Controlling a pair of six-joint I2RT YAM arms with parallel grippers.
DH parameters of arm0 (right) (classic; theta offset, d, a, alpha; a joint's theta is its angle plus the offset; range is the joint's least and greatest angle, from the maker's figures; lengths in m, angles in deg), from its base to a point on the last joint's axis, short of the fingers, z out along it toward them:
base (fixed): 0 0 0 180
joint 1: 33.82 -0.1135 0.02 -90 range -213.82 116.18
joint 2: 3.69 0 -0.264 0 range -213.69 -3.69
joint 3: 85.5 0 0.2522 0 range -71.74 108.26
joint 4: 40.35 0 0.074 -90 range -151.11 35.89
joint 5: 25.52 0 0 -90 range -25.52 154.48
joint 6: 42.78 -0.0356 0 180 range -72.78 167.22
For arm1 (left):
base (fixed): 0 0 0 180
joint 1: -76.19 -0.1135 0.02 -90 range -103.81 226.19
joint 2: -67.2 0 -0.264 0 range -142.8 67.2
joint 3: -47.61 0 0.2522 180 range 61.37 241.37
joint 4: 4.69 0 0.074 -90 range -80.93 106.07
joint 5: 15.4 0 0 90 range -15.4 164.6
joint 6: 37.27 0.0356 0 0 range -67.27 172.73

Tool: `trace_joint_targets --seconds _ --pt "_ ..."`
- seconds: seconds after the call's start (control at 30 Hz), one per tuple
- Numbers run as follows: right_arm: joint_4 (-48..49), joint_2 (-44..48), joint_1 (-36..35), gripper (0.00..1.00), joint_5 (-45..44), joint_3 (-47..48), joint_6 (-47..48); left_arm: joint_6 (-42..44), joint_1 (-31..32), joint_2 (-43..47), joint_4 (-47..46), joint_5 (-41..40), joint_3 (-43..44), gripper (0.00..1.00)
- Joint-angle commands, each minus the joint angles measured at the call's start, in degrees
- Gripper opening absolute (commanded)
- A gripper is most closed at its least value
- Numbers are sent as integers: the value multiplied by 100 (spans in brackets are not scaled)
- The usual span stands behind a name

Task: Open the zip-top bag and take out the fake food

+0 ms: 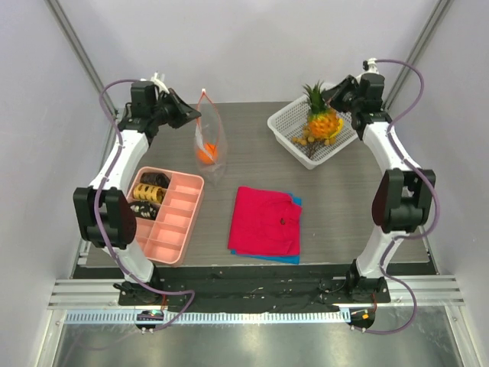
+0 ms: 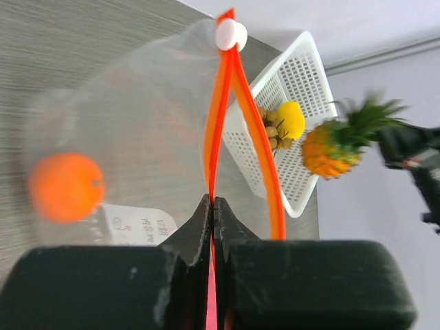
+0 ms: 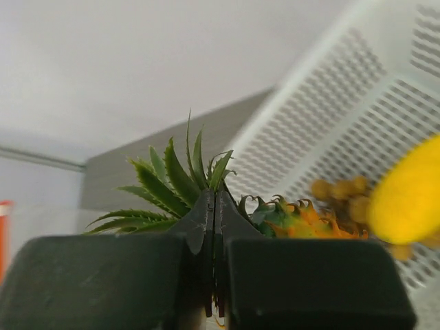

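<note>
Left hand (image 1: pixel 196 118) closed on zip-top bag (image 1: pixel 211 141), right hand (image 1: pixel 328 96) closed on pineapple (image 1: pixel 324 122) by its crown, over basket (image 1: pixel 281 122)

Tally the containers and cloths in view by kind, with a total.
Zip-top bag: 1
White mesh basket: 1
Pink compartment tray: 1
Cloths: 2, red cloth over blue cloth
Total: 5

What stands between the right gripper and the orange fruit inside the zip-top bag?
Only the zip-top bag itself: its clear wall surrounds the orange fruit, and the way in is the parted zip strip. Nothing else visible lies between. The right gripper is shut on the pineapple over the basket.
</note>
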Motion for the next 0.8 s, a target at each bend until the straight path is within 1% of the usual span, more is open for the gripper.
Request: trace_joint_targets --seconds 0.0,0.03,0.07,0.1,0.13,0.17,0.2,0.23,0.3,0.37,0.4,0.5,0.57,0.6,0.63,0.7,0.77 --pt "-1167 -814 203 1 -293 838 796 62 -31 44 -85 233 205 0" --pt "-1369 -1094 255 4 -423 981 893 18 -31 -70 -93 276 196 0" --pt "-1728 -1193 264 11 -607 1087 946 1 -31 -123 -93 303 196 0" --pt "-1862 -1237 273 22 -766 1166 973 -26 -22 -167 -102 312 179 0" --pt "-2011 -1246 282 43 -1098 1150 990 -78 -22 -237 -128 364 170 0" --pt "-2065 -1194 282 51 -1223 1123 1060 -113 -14 -247 -155 391 152 0" --pt "-2118 -1159 282 65 -1329 1071 1087 -123 -5 -273 -190 409 143 0" --pt "-2240 -1115 282 70 -1539 1062 1122 -140 21 -265 -207 400 117 0" --pt "-2442 -1001 273 78 -1716 1158 1262 -149 48 -256 -269 417 99 0" --pt "-2741 -817 239 80 -2111 1246 1429 -245 118 -247 -365 505 55 0" --pt "-2821 -729 203 83 -2225 1229 1508 -280 144 -247 -401 540 38 0" --pt "-2918 -316 45 90 -2674 1097 1745 -342 285 -238 -515 620 11 0" --pt "-3023 -131 -349 92 -2989 1105 1842 -377 382 -221 -629 637 -24 0" --pt "-3050 -8 -472 96 -3122 1123 1930 -395 408 -229 -673 637 -41 0" --pt "-3146 36 -569 96 -3201 1167 1974 -421 452 -229 -708 646 -59 0" --pt "-3199 176 -815 96 -2800 1316 1923 -483 478 -273 -796 663 -85 0" --pt "-3068 265 -1009 96 -2064 1352 1730 -535 487 -308 -875 672 -112 0"
